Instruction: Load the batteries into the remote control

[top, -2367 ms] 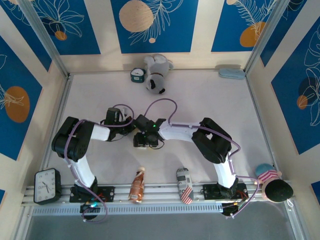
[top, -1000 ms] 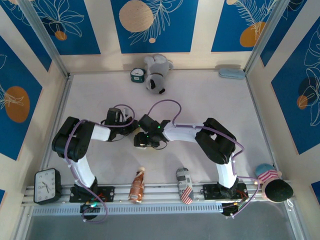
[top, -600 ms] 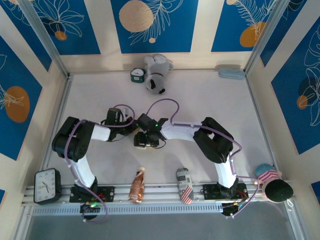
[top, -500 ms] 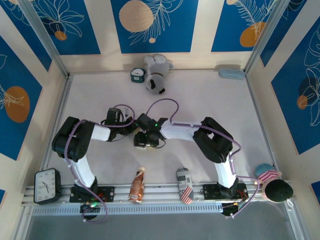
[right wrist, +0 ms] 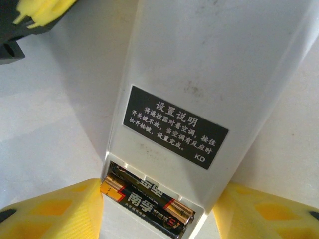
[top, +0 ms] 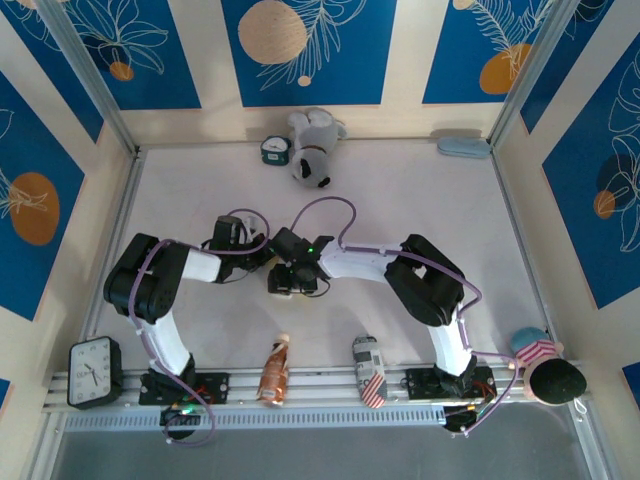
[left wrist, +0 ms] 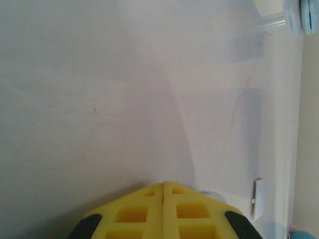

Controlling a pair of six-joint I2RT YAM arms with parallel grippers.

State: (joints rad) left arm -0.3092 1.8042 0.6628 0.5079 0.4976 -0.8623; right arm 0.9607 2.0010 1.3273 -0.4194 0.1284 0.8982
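Observation:
The remote control (right wrist: pixel 199 74) lies back up, a black label with white print on its white shell. Its end compartment stands uncovered with the batteries (right wrist: pixel 149 204) inside, dark with coppery ends. My right gripper (right wrist: pixel 159 209) straddles that end, its yellow fingers (right wrist: pixel 55 209) set against both sides of the shell. From above, the right gripper (top: pixel 290 280) points down at mid-table. My left gripper (left wrist: pixel 163 185) is shut with nothing between its pads, and sits just left of the right one (top: pixel 262 258). Its yellow tip (right wrist: pixel 37 12) shows beside the remote.
A small white cover piece (left wrist: pixel 256 199) lies on the table ahead of the left gripper. At the back stand a plush dog (top: pixel 313 150), a little clock (top: pixel 273 150) and a pale blue case (top: pixel 463 147). Near the bases are an alarm clock (top: pixel 95 370), a bottle (top: pixel 275 370) and a striped can (top: pixel 368 370).
The right gripper has stayed in place over the remote and its fingers have drawn in a little against it. The left arm has not moved.

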